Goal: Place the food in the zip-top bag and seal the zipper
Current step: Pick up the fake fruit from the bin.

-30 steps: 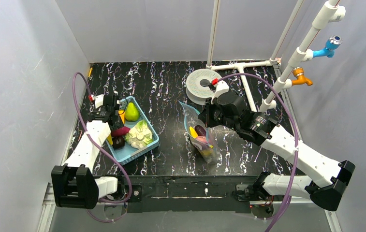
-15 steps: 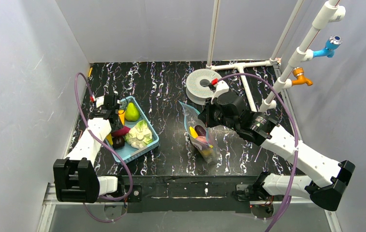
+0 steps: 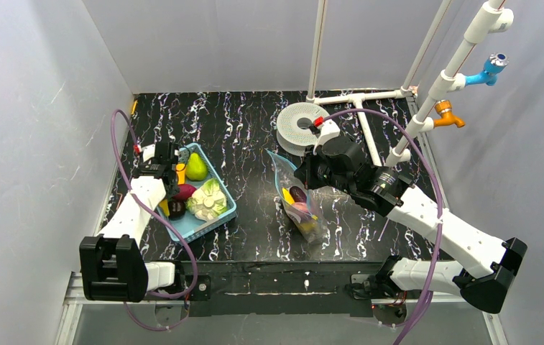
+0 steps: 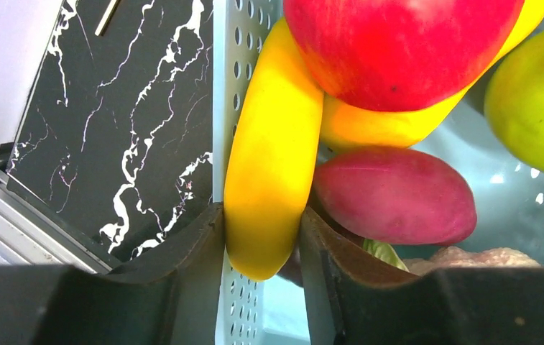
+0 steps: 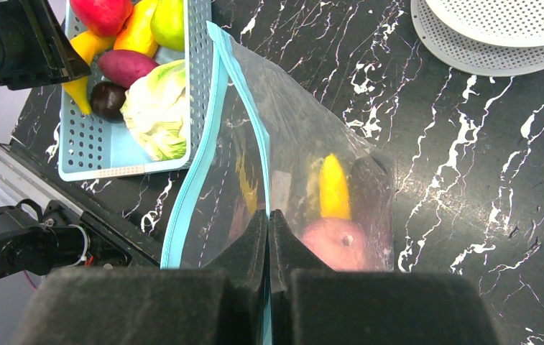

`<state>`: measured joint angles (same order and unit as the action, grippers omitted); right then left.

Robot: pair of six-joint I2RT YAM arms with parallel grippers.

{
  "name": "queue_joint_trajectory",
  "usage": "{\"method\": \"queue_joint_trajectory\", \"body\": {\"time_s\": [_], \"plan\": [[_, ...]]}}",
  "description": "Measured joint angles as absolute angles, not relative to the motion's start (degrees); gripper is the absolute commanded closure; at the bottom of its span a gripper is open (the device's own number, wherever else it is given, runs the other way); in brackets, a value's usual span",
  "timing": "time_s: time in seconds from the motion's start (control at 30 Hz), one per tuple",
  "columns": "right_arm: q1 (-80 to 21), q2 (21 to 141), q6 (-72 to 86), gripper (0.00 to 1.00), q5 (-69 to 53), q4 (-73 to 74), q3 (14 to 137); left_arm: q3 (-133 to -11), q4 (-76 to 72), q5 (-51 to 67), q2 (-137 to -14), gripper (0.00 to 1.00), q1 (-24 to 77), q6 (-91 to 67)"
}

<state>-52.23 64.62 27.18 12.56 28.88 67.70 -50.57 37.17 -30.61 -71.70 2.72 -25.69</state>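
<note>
Since a second ago the left hand (image 4: 261, 241) has narrowed until its fingers press both sides of the yellow banana (image 4: 269, 144), which lies against the wall of the blue basket (image 5: 103, 171) at the left of the top view. The right hand (image 5: 267, 233) stays pinched shut on the zip-top bag (image 5: 305, 122) beside its zipper (image 5: 204, 154), at the middle of the desk (image 3: 254, 129). The one bag shows at least three food pieces inside, and the one basket holds seven.
</note>
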Motion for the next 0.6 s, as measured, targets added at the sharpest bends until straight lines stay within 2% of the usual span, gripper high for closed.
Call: {"method": "queue_joint_trajectory", "body": {"time_s": [0.4,0.6], "plan": [[-52.2,64.7,27.2,0.99,12.7,28.8,67.7,-50.0,37.5,-30.5,-66.5,0.92,2.7,-25.7],[-52.2,65.2,27.1,0.99,12.7,28.6,67.7,-52.7,41.4,-26.7,-63.6,0.96,2.7,-26.0]]}}
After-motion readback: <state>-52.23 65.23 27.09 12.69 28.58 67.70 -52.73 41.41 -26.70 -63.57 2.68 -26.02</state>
